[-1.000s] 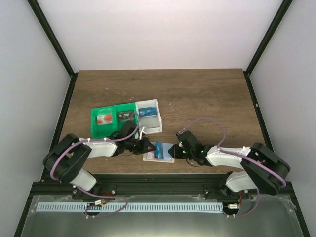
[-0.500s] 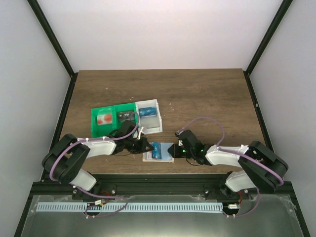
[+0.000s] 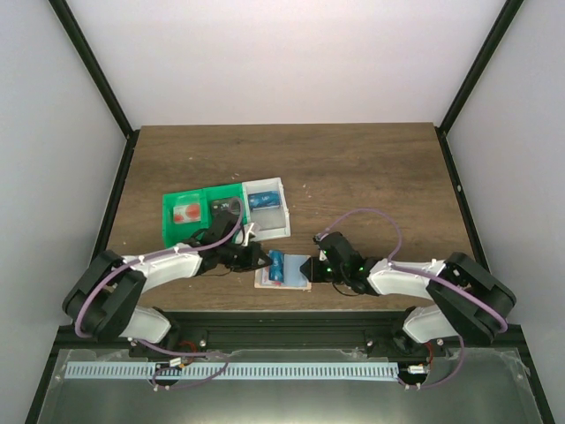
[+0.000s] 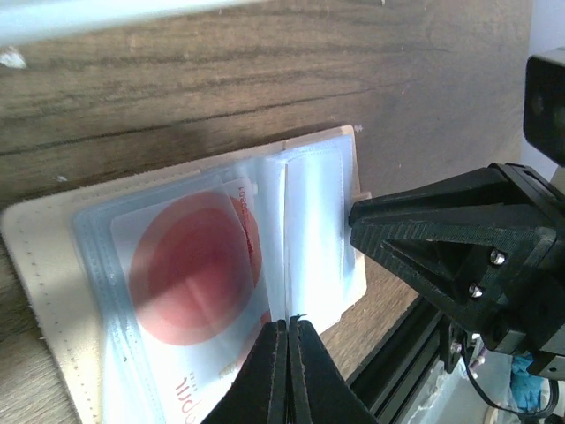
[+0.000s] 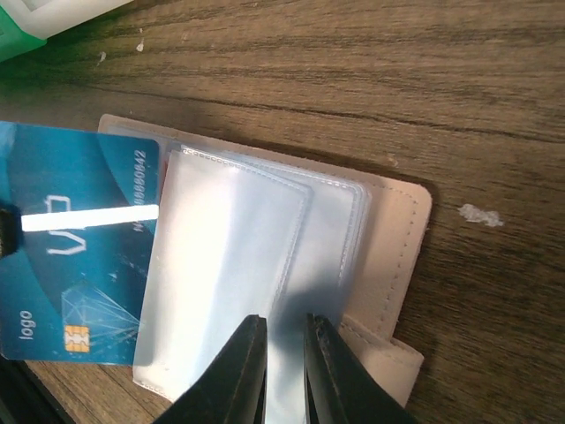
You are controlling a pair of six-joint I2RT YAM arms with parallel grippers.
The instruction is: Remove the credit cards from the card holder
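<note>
Partly hidden blue card (image 5: 75,265), clear sleeves (image 5: 234,265) (glare), card holder (image 5: 393,238)

Left arm has swung out left since a second ago; elbow now sits lower and further left. Left gripper (image 3: 257,257) has retreated slightly left from the card holder (image 3: 298,279). Blue card (image 3: 279,266) has slid further out of the sleeve and now stands more upright in the top view.
</note>
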